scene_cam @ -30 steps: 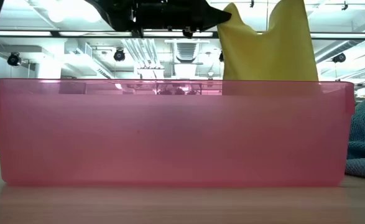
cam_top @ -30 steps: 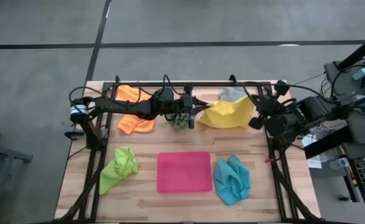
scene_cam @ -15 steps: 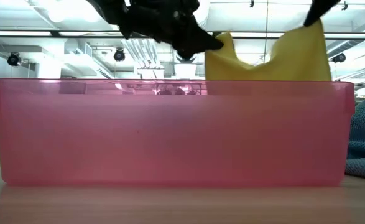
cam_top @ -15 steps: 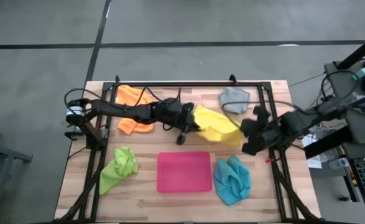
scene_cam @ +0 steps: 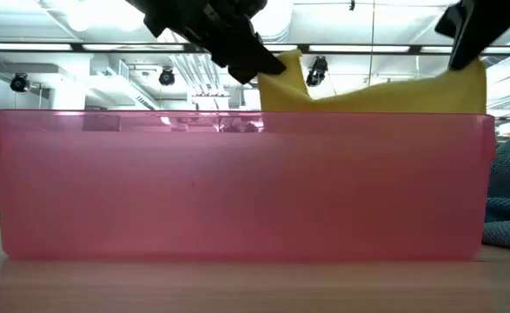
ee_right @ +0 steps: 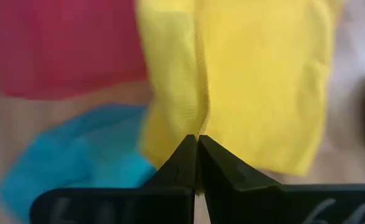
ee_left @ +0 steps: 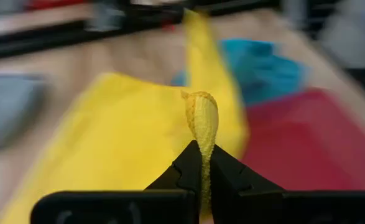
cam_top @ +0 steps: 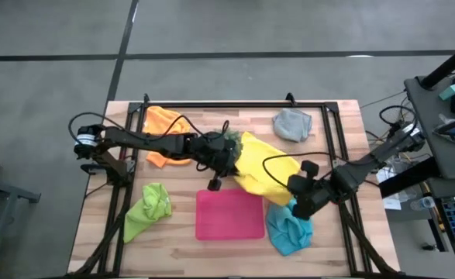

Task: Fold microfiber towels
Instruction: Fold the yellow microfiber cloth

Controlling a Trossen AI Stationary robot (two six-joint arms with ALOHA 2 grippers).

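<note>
step: spreading for fold | yellow towel (cam_top: 264, 164) is being held stretched above the surface beyond the pink tray (cam_top: 229, 215) | corners are being pinched by left gripper (cam_top: 225, 159) fingers and right gripper (cam_top: 293, 195) fingers, keeping it taut

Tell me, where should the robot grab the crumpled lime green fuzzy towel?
Best guess: pinch a raised fold of the crumpled lime green fuzzy towel, coming straight down from above. It lies bunched on the wooden table with no flat corner showing, and the space above it looks open.
</note>
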